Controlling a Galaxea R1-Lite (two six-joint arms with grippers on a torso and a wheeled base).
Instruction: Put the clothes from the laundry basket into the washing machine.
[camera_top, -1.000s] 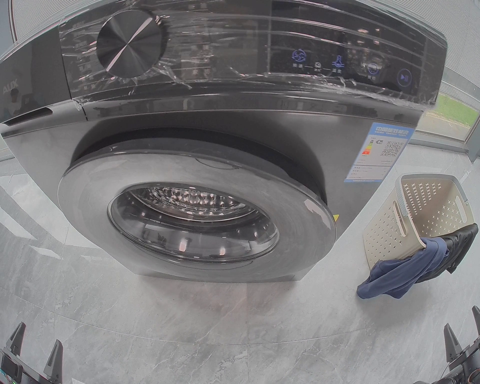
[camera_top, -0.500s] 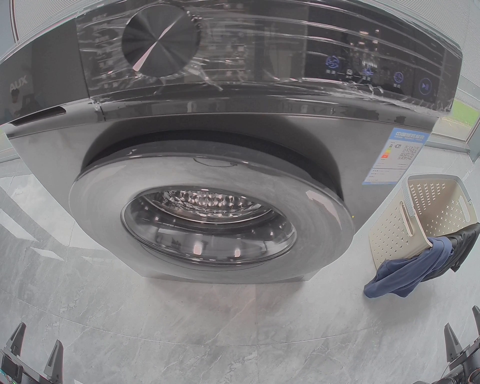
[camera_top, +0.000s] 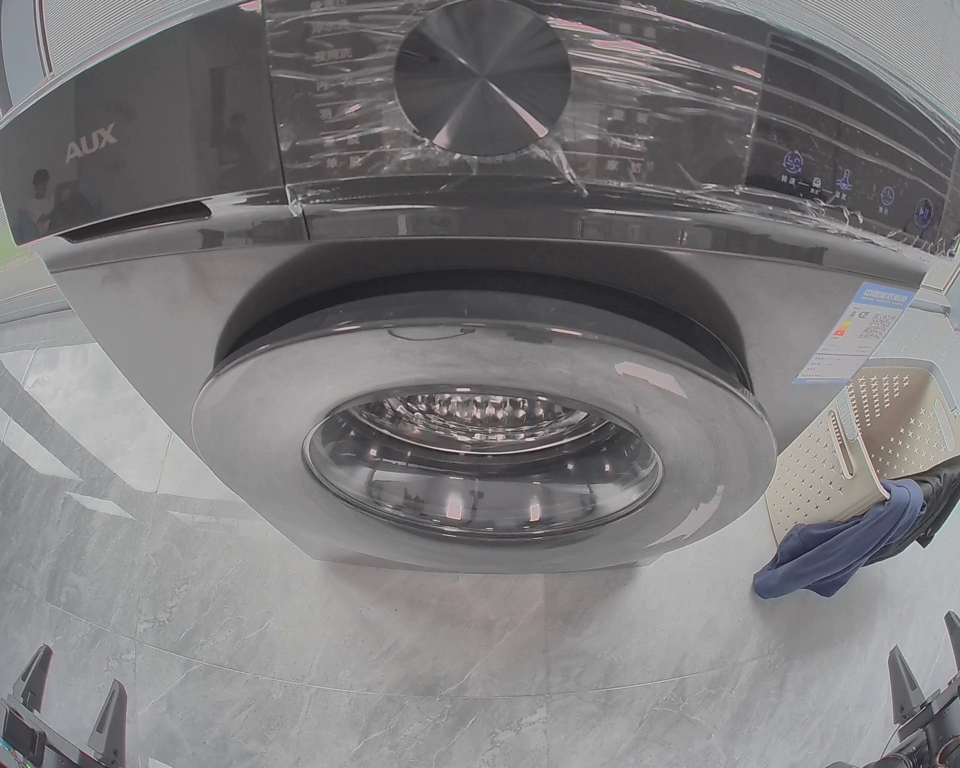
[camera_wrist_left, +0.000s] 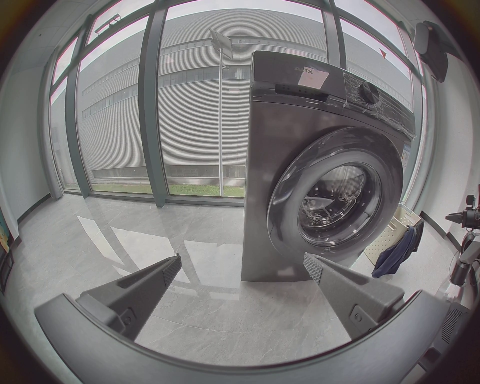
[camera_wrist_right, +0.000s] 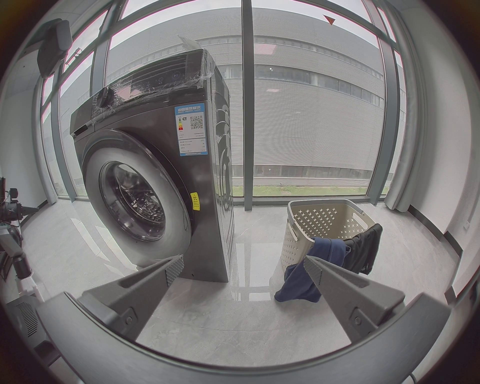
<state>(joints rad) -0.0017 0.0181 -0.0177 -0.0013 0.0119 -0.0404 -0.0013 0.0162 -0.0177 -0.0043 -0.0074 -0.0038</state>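
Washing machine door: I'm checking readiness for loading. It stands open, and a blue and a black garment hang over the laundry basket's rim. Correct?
Not quite. The washing machine door is shut, closed against the machine's front, as the head view shows. The rest holds: the blue garment and the black garment hang over the rim of the laundry basket.

- Washing machine (camera_top: 150, 300) body looked like dark grey metal, smooth and semi-glossy.
- Door ring (camera_top: 250, 430) had a silvery brushed sheen; door glass (camera_top: 480, 480) was glossy and reflective.
- Knob (camera_top: 482, 75) was brushed metal with a radial shine.
- Crinkled clear plastic film (camera_top: 650, 110) covered the panel.
- Laundry basket (camera_top: 815, 480) was beige matt plastic, perforated.
- Blue garment (camera_top: 835, 550) was soft matt cloth; black garment (camera_top: 940, 495) showed a slight sheen.
- Floor (camera_top: 400, 650) was polished, glossy grey stone-look tile.
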